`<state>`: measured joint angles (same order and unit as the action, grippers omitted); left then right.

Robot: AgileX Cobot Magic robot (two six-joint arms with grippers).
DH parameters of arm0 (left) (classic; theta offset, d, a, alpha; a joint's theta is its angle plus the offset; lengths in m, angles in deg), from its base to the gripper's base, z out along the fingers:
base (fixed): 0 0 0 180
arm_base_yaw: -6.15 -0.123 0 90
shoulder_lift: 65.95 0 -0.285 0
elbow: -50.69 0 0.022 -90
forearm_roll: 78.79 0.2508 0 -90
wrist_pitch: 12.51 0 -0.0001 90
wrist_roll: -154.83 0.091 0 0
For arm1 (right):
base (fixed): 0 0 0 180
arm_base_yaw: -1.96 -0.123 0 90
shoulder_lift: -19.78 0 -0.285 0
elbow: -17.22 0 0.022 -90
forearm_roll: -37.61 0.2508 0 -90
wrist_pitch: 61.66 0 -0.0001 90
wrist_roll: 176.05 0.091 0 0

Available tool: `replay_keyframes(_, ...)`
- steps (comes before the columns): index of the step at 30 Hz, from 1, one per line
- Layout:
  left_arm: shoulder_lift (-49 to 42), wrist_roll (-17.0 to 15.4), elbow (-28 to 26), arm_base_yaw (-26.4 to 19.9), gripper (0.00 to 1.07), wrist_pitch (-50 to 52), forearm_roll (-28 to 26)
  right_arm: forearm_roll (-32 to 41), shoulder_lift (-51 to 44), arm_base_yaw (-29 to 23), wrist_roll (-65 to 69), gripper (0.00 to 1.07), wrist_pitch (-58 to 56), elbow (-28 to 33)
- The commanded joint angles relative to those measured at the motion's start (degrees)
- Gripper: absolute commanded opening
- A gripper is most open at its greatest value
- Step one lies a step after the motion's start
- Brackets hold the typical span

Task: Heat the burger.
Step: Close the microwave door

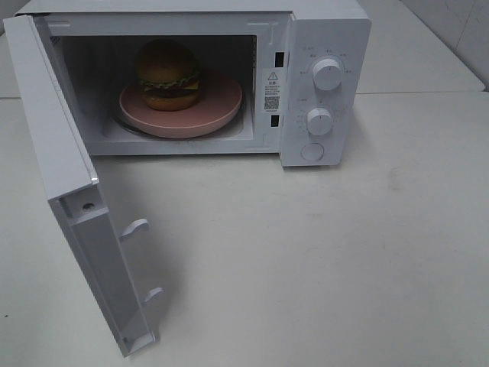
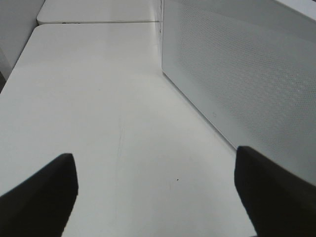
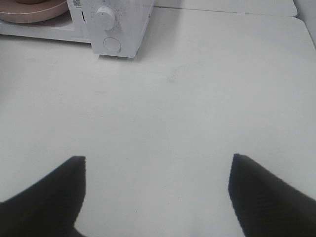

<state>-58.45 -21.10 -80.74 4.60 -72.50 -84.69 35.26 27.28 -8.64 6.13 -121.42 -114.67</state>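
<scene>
Pink plate (image 1: 221, 107), burger (image 1: 168, 67) seemingly yellow-orange

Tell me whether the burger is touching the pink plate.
Touching. The exterior high view shows the burger sitting directly on the pink plate inside the open microwave.

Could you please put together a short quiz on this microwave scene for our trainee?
1. True or false: the burger rests on the pink plate inside the microwave.
2. The microwave's door is: A) shut, B) swung open, C) removed.
3. Fill in: the left gripper and the right gripper are both ____, holding nothing.
Key: 1 true; 2 B; 3 open.
</scene>
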Motion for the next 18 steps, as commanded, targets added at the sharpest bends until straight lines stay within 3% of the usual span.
replay_keyframes(1, -1.4, 0.0, 0.2, -0.1, 0.82, 0.5, -0.1, 0.1, -1.5, 0.4, -0.4, 0.76, 0.3, 0.1)
replay_keyframes(18, -1.3, 0.0, 0.2, -0.1, 0.82, 0.5, -0.1, 0.1, -1.5, 0.4, -0.4, 0.76, 0.3, 0.1)
